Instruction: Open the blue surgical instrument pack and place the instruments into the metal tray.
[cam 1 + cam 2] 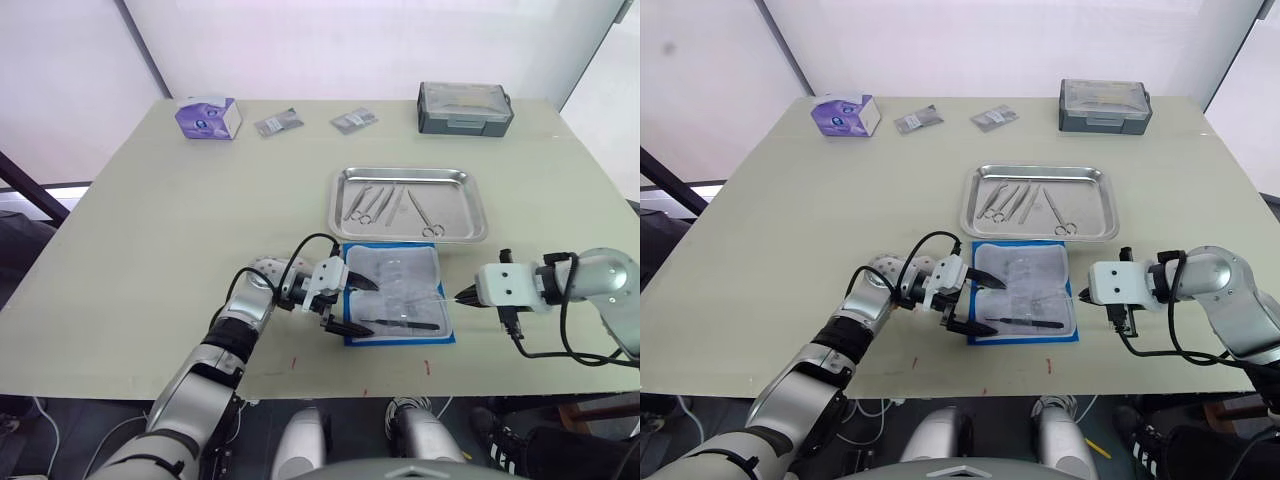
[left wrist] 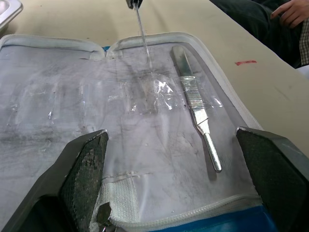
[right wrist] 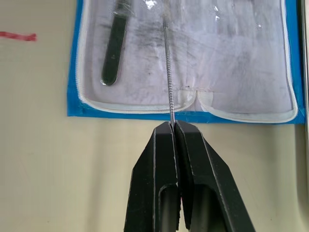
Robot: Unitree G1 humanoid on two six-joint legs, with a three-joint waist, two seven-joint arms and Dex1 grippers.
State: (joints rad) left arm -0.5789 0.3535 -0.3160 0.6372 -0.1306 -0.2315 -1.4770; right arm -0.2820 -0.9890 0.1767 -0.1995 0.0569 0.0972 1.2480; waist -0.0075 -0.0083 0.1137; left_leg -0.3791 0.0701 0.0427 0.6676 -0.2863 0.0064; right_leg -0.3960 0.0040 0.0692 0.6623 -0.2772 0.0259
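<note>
Left eye view is giving me the whole table: the blue surgical instrument pack point(image 1: 398, 297) is lying unfolded and flat near the front edge, white lining up, just in front of the metal tray point(image 1: 408, 203). I am seeing five of the instruments point(image 1: 392, 205) already lying inside the tray, ring-handled scissors and forceps spread side by side. My left gripper point(image 1: 349, 305) is sitting at the pack's left edge with its two black fingers spread wide, one at the far side and one at the near side of the lining, and it is holding nothing. From the left wrist view I am looking between those fingers point(image 2: 81, 166) at a flat silvery handle point(image 2: 195, 100) tucked under the clear plastic strap on the lining toward the pack's near edge. My right gripper point(image 3: 173, 126) is sitting just off the pack's right edge with its fingers pressed together on a thin wire-like probe point(image 3: 168, 72); that probe is reaching out from the fingertips across the blue border and over the lining, and I cannot tell whether its far end is touching the lining or floating above it. Along the far edge of the table I am seeing a purple tissue box point(image 1: 208, 117), two small grey sachets point(image 1: 278, 122) and a grey lidded box point(image 1: 465, 107), all well apart from the pack. A person's hand point(image 2: 293, 11) is showing beyond the table edge in the left wrist view.
</note>
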